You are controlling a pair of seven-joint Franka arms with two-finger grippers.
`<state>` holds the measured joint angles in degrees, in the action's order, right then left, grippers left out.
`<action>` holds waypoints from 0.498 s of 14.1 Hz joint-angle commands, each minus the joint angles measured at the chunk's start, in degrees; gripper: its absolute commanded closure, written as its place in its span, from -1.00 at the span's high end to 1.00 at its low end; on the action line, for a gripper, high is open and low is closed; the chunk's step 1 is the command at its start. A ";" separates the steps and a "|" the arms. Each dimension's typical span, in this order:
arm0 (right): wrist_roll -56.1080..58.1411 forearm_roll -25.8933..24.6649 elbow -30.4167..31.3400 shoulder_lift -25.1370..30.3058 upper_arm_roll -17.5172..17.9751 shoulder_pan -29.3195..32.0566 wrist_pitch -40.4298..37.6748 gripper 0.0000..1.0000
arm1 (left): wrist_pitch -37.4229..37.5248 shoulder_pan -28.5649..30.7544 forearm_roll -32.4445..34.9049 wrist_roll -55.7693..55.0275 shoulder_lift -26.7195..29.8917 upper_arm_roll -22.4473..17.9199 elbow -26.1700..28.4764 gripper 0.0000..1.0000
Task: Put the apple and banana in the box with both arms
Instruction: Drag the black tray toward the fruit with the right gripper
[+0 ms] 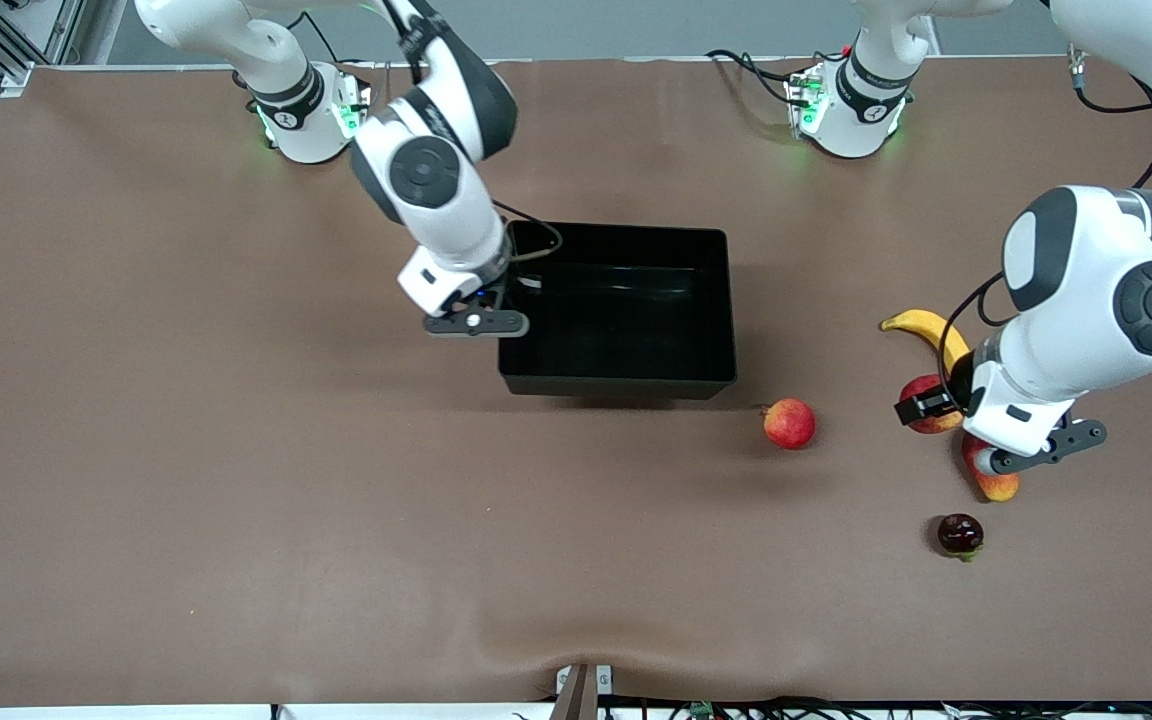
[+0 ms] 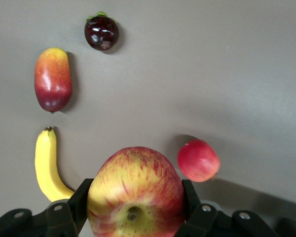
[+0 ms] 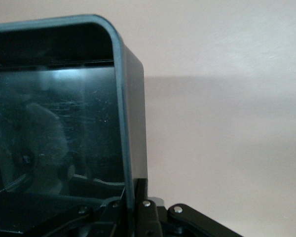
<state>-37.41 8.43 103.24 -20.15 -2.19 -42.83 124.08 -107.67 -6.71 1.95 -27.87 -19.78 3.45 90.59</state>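
Observation:
My left gripper (image 1: 932,406) is shut on the apple (image 1: 920,389), red with yellow streaks. In the left wrist view the apple (image 2: 135,190) fills the gap between the black fingers (image 2: 80,200) of the left gripper (image 2: 135,200), stem dimple toward the camera. The yellow banana (image 1: 926,329) lies on the table right beside it, partly under the left arm; the left wrist view shows the banana (image 2: 46,167) too. The black box (image 1: 618,384) sits mid-table. My right gripper (image 1: 503,292) is shut on the box's end wall (image 3: 122,98) toward the right arm's end, and that wall runs down between the right gripper (image 3: 136,198) fingers.
A pinker red round fruit (image 1: 789,422) lies between the box and the left gripper. A red-yellow mango (image 1: 996,482) and a dark glossy fruit (image 1: 960,533) lie nearer the front camera than the apple. Cables run by the arm bases.

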 commanded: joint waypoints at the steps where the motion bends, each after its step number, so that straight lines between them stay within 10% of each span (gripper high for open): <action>1: -5.01 2.64 -1.90 -4.53 -0.89 -3.74 5.00 -1.00 | 1.94 -3.64 -0.02 -5.33 -0.09 -0.19 -2.08 -1.00; 3: -6.88 2.74 -1.90 -7.17 -0.89 -5.86 8.62 -0.88 | 1.94 -7.15 -0.10 -9.02 -0.09 -0.28 -2.08 -1.00; 5: -7.23 2.74 -1.90 -8.32 -0.89 -6.92 9.33 0.97 | 1.77 -10.06 0.16 -15.07 -0.43 -0.28 -2.08 -1.00; 7: -8.81 2.74 -2.08 -7.89 -0.97 -6.40 8.90 1.00 | 1.33 -12.17 -0.01 -18.08 -1.49 -0.19 -2.08 -1.00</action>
<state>-44.94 10.09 102.74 -28.72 -2.31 -49.26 134.11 -107.07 -17.31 1.93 -43.23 -20.09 3.64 89.75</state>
